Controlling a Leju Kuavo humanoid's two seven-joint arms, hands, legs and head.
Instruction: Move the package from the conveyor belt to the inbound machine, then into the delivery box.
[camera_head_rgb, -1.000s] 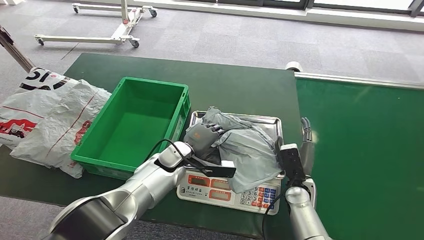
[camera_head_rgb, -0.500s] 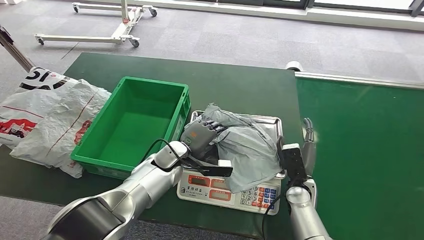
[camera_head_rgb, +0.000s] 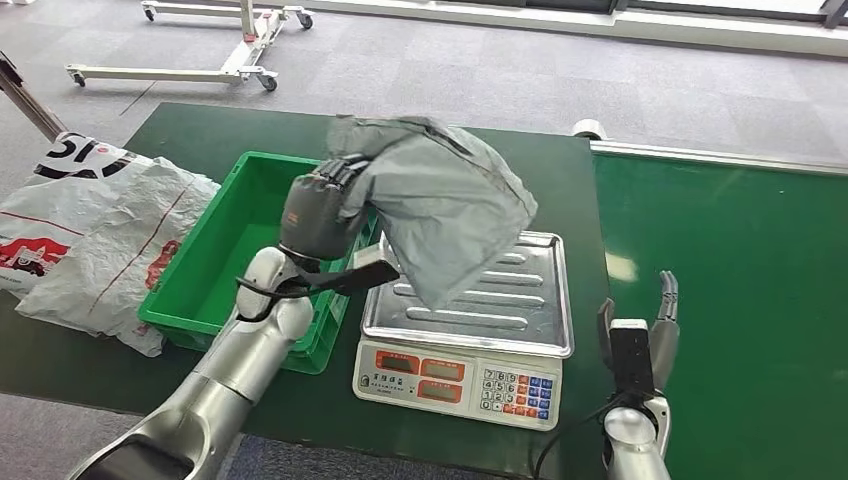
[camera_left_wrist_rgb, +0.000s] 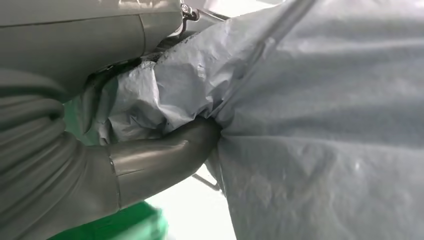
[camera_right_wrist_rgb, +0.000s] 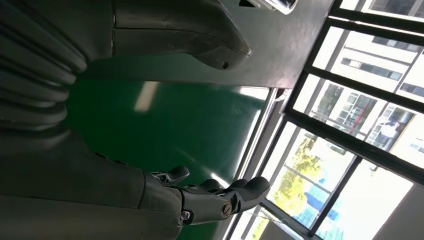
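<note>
At two o'clock the right hand (camera_head_rgb: 652, 325) hovers over the conveyor belt (camera_head_rgb: 740, 280), fingers straight and slightly apart, holding nothing. Nearer centre sits the scale (camera_head_rgb: 470, 340) (its tray bare). At eleven o'clock the left hand (camera_head_rgb: 318, 208) grips the grey package (camera_head_rgb: 440, 205), raised between scale and green box (camera_head_rgb: 225, 270).

Left arm raised, bent at wrist; left robot hand (camera_head_rgb: 318, 212) clenched, fingers closed in grip. Right robot hand (camera_head_rgb: 646, 322) low, fingers straight, apart, holding nothing.
</note>
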